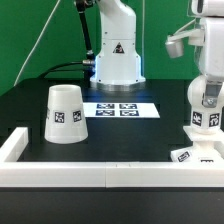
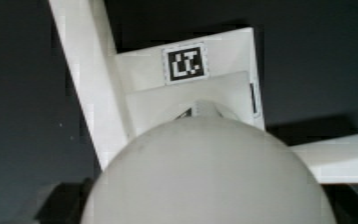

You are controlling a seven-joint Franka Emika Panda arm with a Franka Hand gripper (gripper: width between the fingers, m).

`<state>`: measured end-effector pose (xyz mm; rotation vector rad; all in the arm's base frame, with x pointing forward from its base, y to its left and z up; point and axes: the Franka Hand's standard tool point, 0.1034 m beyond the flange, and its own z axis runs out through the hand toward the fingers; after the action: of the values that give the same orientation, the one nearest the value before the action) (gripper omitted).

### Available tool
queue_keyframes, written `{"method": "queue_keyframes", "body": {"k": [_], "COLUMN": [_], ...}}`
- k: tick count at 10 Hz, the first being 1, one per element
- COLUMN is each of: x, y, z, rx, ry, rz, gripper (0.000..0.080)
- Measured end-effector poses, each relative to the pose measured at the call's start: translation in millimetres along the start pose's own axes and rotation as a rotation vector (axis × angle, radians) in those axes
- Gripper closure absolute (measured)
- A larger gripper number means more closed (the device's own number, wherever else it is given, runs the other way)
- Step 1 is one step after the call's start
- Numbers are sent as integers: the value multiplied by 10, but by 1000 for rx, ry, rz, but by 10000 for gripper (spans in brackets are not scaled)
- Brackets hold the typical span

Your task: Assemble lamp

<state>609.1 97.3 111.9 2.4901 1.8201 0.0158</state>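
- One gripper (image 1: 206,108) hung at the exterior view's right, over the near right corner of the black table (image 1: 130,135).
- Its two jaws were closed on the upper part of the one bulb (image 1: 205,124), which stood upright beneath them.
- The bulb sat directly above the one small base (image 1: 190,155). Whether the two touched could not be told.
- In the wrist view the bulb's round body (image 2: 202,170) filled the foreground, and the base (image 2: 211,60) lay beyond it with one square tag facing up.
- The base lay just beside the low white wall (image 1: 100,168) that ran along the table's near and left edges. In the wrist view the wall (image 2: 91,70) crossed as a slanted strip.
- One shade (image 1: 65,112) stood wide end down at the exterior view's left, well apart from the bulb and base, with two tags visible on its side.
- One marker board (image 1: 120,110) lay flat between the shade and the gripper, carrying several tags.
- One white robot pedestal (image 1: 117,60) with a triangle sticker stood behind the board.
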Motion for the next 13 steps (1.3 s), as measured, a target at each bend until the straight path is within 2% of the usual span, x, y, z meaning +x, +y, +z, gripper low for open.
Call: {"method": "queue_keyframes", "body": {"k": [6, 13], "x": [40, 55], "y": [-13, -19], "z": [8, 10], "rx": [5, 9], "ry": [13, 12], "rz": [622, 1034], "gripper": [220, 220]}}
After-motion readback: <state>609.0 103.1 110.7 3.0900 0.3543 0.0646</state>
